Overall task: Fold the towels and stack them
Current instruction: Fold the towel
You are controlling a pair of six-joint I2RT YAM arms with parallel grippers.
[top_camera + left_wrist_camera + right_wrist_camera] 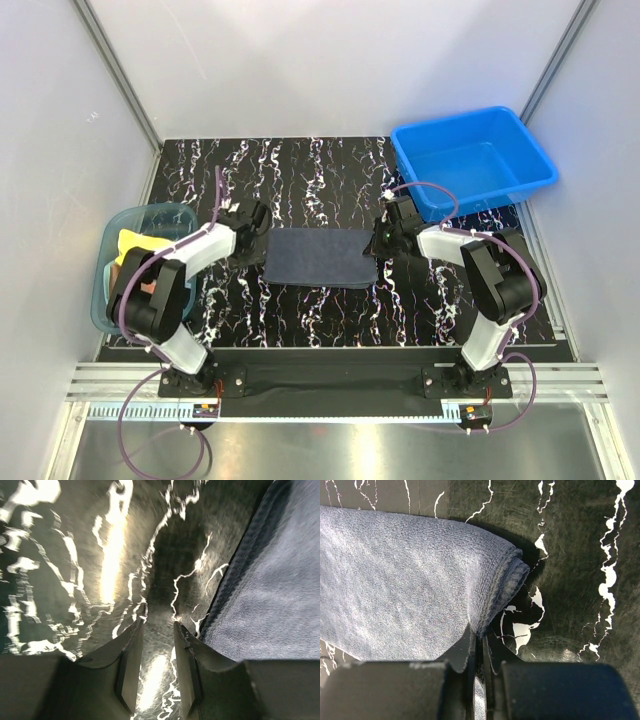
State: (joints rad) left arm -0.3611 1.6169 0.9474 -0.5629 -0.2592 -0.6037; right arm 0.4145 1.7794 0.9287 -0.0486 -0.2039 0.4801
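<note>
The dark blue towel [320, 257] is lying folded and flat on the marbled black table [300, 170], between the two grippers. Its nap is looking soft and grey-blue up close, with a doubled, rounded corner just ahead of the right gripper [477, 642]. Bare table is showing beyond that corner and on the towel's far and near sides. The right gripper is pinching the towel's edge, its jaws nearly together. The left gripper [159, 624] is standing open over bare table, holding nothing, with the towel's edge just beside its right finger. A blue bin [455, 115] is sitting beyond the right gripper. A teal tub [105, 300] holding a yellow towel [135, 243] is sitting outside the left gripper.
</note>
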